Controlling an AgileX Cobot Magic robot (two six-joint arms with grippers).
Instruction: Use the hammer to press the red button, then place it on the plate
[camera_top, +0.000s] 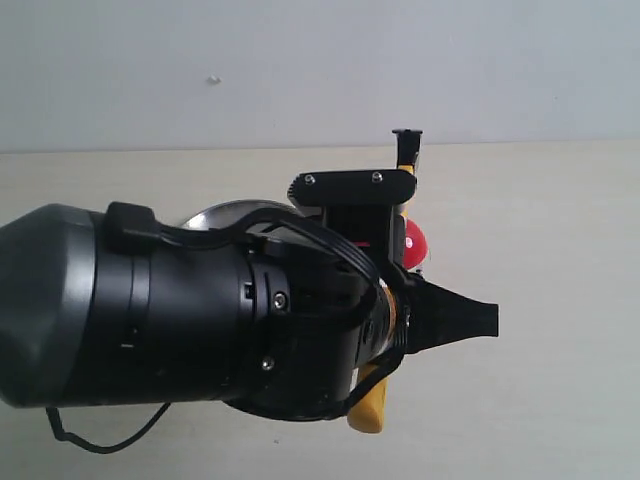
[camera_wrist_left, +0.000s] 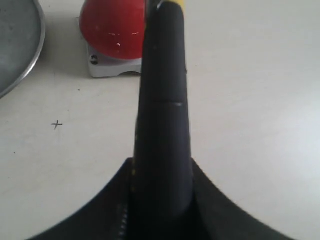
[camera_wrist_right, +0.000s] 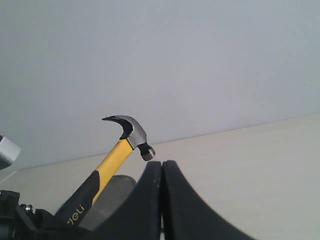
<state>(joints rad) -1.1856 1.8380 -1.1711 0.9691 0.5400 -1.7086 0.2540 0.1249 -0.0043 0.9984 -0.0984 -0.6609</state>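
Observation:
My left gripper is shut on the hammer at its black grip, with the jaws pressed on both sides. The dark head is raised in the air on the yellow shaft, clear of the table. The red button sits on its grey-white base just beside the handle, which covers its edge. The silver plate lies next to the button, mostly hidden by the arm in the exterior view. My right gripper is shut and holds nothing, low and off to one side of the hammer.
The bulky black left arm fills the exterior view's foreground, and a cable loop hangs under it. A small pen cross marks the pale tabletop near the plate. A plain grey wall stands behind the table.

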